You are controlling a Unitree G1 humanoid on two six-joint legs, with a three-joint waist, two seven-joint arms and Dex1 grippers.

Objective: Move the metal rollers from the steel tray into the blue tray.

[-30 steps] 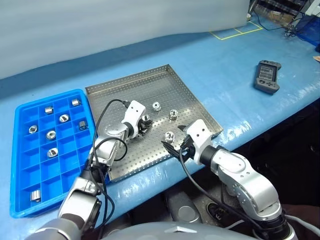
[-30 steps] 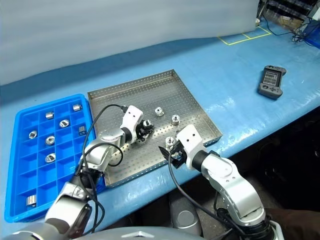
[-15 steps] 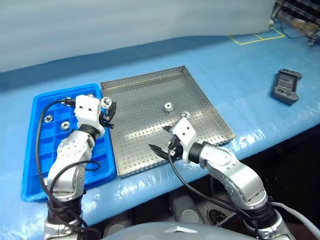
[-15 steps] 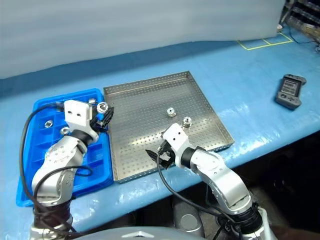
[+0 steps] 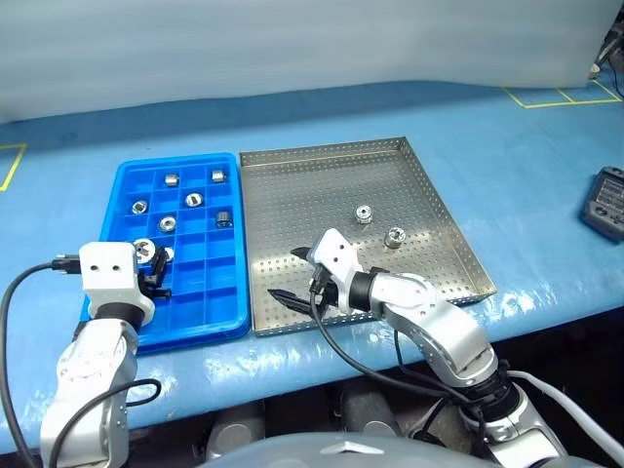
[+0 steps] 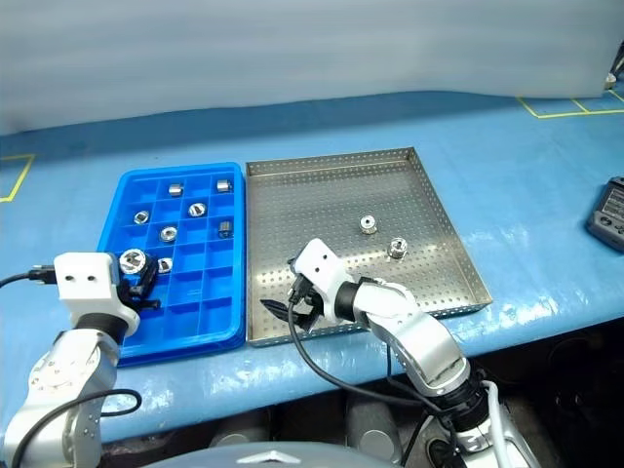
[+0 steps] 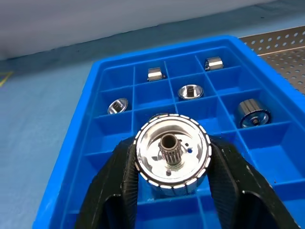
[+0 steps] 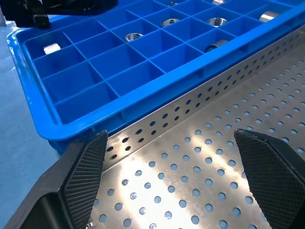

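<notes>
I see my left gripper (image 7: 172,191) pinching 1 metal roller (image 7: 172,160) between its 2 black fingers (image 7: 119,183), holding it above the left compartments of the blue tray (image 5: 229,317). In the head views that gripper sits at about 9 o'clock of the blue tray, over its left part. The roller faces the wrist camera end-on, its central hole showing.

My right gripper (image 5: 297,275) hangs with its jaws spread wide and nothing between them, over the near-left corner of the steel tray (image 5: 429,166), at about 7 o'clock of that tray, close to the rim that borders the blue tray.

The blue tray lies just beside the steel tray, on its left, long sides touching or nearly so. I count 6 rollers (image 5: 194,200) in the far half of the blue tray, each in its own compartment. 2 rollers (image 5: 364,214) lie on the steel tray's perforated floor, near each other, at about 3 o'clock from its centre.
</notes>
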